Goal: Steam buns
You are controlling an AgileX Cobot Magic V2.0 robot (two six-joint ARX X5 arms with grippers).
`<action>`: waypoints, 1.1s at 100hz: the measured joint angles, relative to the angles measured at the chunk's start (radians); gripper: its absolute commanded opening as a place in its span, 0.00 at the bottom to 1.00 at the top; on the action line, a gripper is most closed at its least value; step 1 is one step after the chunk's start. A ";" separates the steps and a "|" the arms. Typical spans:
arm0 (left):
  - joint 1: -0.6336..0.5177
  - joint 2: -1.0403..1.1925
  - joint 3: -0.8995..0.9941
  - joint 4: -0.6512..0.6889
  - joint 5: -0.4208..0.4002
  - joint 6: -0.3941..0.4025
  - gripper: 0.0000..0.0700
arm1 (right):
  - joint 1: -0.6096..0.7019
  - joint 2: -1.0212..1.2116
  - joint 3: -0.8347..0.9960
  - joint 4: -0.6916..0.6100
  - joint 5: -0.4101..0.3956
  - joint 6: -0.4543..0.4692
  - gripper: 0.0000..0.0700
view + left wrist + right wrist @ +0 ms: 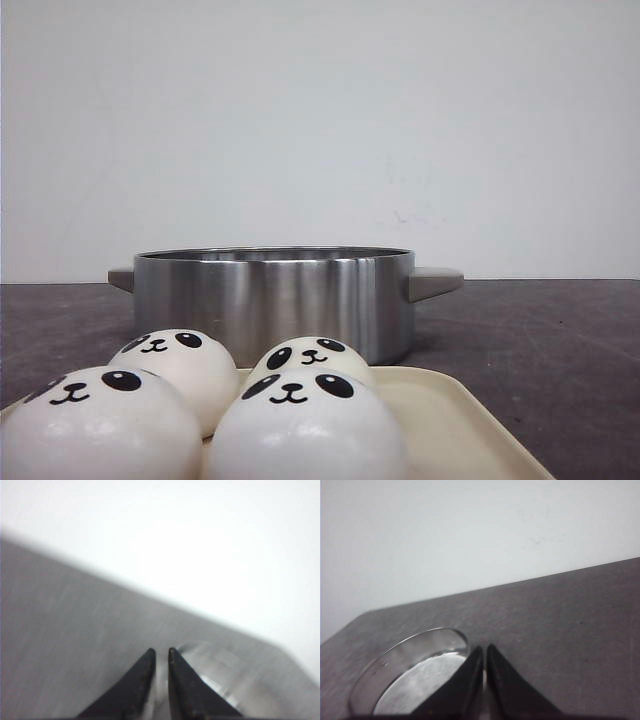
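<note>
Several white buns with black panda faces sit close together on a cream tray (pixel 462 422) at the near edge of the front view; the front pair (pixel 100 428) (pixel 305 428) are largest, two more (pixel 178 362) (pixel 312 356) sit behind. Behind the tray stands a steel pot (pixel 270 300), uncovered. Neither gripper shows in the front view. My left gripper (pixel 161 652) hangs over the grey table with its black fingers nearly together and nothing between them; that view is blurred. My right gripper (pixel 484 647) is shut and empty, just beside the pot's rim (pixel 410 650).
The pot has grey side handles (pixel 432 283). Dark grey tabletop (pixel 560 350) stretches to the right of pot and tray, with a plain white wall behind. A blurred shiny patch (pixel 225 672) lies next to the left fingers.
</note>
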 measured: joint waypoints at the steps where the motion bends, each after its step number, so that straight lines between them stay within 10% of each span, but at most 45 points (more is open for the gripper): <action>1: 0.000 0.008 0.015 0.000 0.002 0.001 0.01 | 0.000 0.011 0.011 -0.006 -0.005 -0.005 0.01; 41: -0.075 0.441 0.507 -0.317 0.085 0.226 0.01 | 0.000 0.398 0.533 -0.204 -0.016 -0.231 0.03; 64: -0.087 0.525 0.565 -0.346 0.217 0.245 0.66 | 0.000 0.441 0.552 -0.210 -0.156 -0.230 1.00; 89: -0.163 0.516 0.565 -0.344 0.224 0.254 0.85 | 0.033 0.480 0.553 -0.128 -0.352 -0.144 1.00; 110: -0.274 0.527 0.565 -0.451 0.093 0.344 0.85 | 0.203 0.587 0.555 -0.111 -0.232 -0.092 0.99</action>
